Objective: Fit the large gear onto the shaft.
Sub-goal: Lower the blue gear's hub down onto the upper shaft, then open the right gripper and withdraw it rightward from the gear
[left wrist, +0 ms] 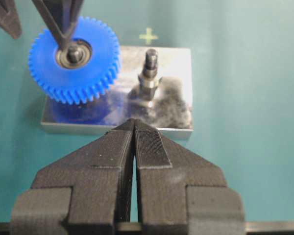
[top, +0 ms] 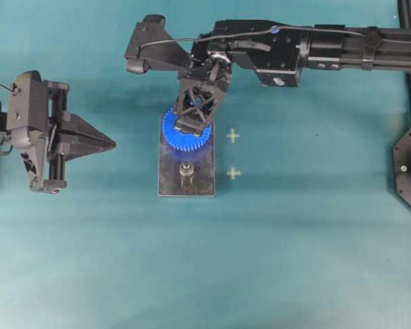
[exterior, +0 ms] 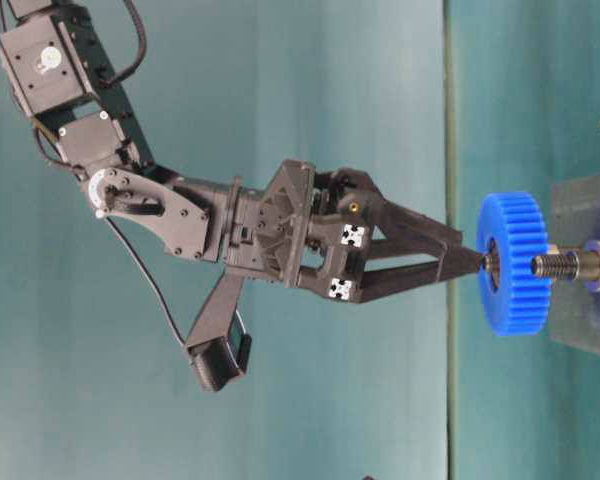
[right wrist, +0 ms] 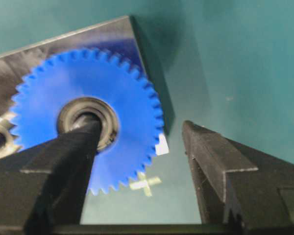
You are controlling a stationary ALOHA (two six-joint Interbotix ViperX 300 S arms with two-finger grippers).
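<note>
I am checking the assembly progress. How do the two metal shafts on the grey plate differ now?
The far shaft carries the large gear around it, so only its tip shows in the hub; the near shaft is bare, with its thread and collar in full view. The right gripper stands at the far shaft, and nothing is at the near one. Both stand upright on the grey plate.

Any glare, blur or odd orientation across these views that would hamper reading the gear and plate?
Left wrist: grey plate mirrors the large gear blue. Right wrist: right gripper fingers soft, out of focus. Table-level: picture sits rotated sideways. Overhead: evenly lit.
</note>
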